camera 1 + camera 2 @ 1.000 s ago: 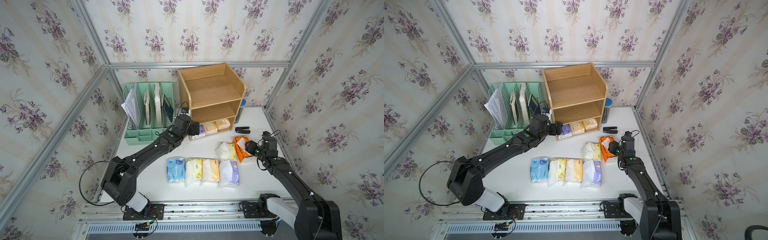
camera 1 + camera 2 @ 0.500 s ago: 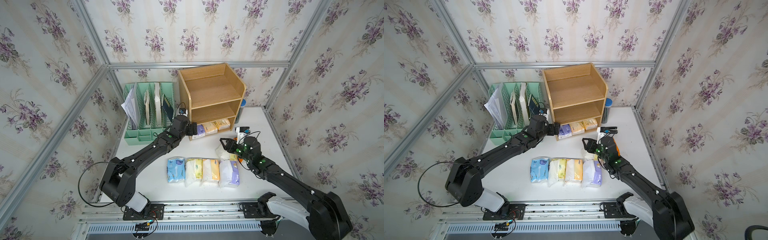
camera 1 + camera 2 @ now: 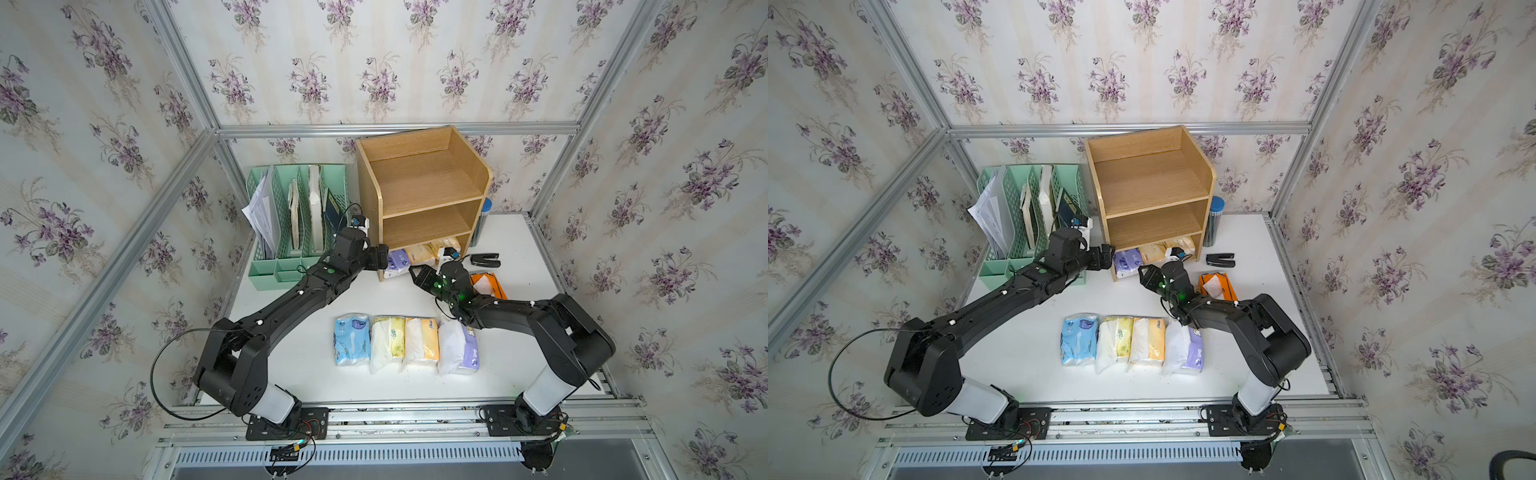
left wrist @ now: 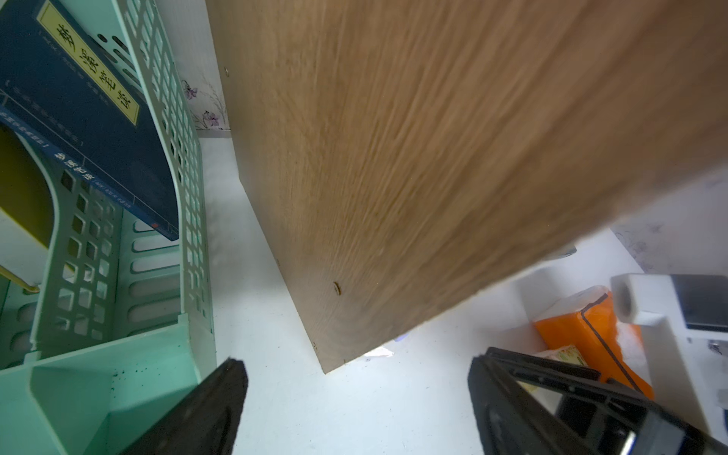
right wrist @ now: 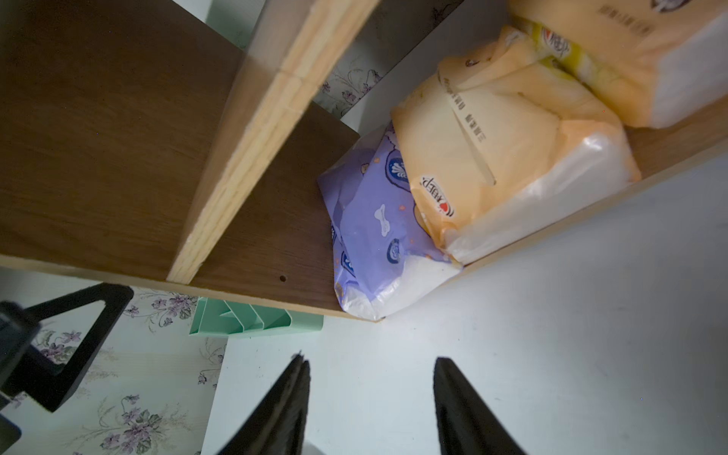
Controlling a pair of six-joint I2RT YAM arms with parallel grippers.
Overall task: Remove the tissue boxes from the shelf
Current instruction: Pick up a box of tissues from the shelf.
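Bottom tier of the shelf [image 3: 424, 183] holds three tissue packs: purple pack [image 5: 374, 220] at the open front corner, pale orange pack [image 5: 492, 157] lying partly over it, third pack [image 5: 630, 59] beyond that. Right gripper [image 5: 372, 359] is low over the white table [image 3: 291, 361], jaws parted, only bare tabletop between them. The purple pack sits straight ahead of its fingertips, apart from them. Left gripper [image 4: 358, 362] is spread wide and holds nothing. The shelf's outer side panel stands just ahead of its fingers, the mint-green file rack [image 4: 98, 378] lies beside one finger, and an orange pack [image 4: 567, 342] shows past the other. In both top views the two grippers face each other across the tier's front, with the purple pack between them; I cannot tell whether the left fingers touch it. Behind the right fingers, toward that arm's base, four packs lie in a row, each touching its neighbour: light blue pack [image 3: 352, 340], pale yellow pack [image 3: 387, 343], yellow-orange pack [image 3: 422, 340], white-and-purple pack [image 3: 459, 349]. The orange pack lies just beside the right wrist. A black stapler [image 3: 485, 260] lies near, off to the side of the right fingers. A blue-capped tube [image 3: 484, 216] stands against the shelf's far side. The file rack holds papers and a dark blue book [image 4: 78, 118].
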